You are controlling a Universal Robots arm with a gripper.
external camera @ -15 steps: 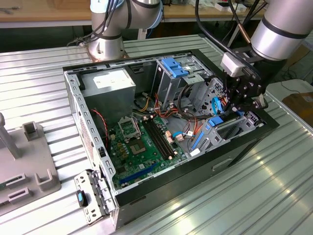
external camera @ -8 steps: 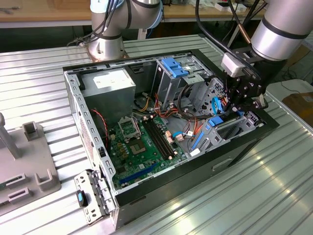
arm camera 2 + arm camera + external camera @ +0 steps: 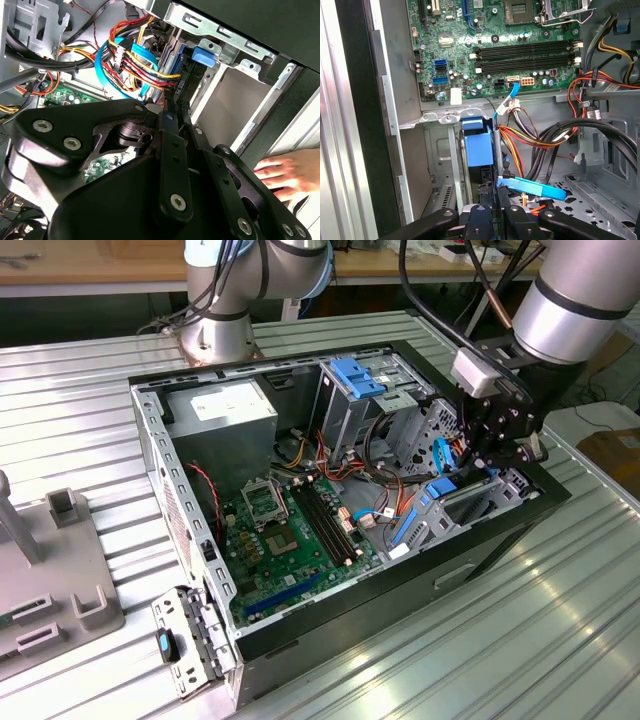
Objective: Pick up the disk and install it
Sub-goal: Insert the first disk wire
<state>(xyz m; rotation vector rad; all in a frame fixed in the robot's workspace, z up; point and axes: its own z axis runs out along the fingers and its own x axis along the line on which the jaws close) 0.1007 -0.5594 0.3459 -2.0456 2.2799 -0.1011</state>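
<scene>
Hand at right of exterior view, clenched on disk edge, inside case bay; cables crowd alongside, metal walls close.

1. The gripper hung inside the open computer case, close to its black side wall.
2. Bundled cables crowded the space just beside the upright disk.
3. A hand rested outside that wall.
4. The motherboard area lay open.
</scene>
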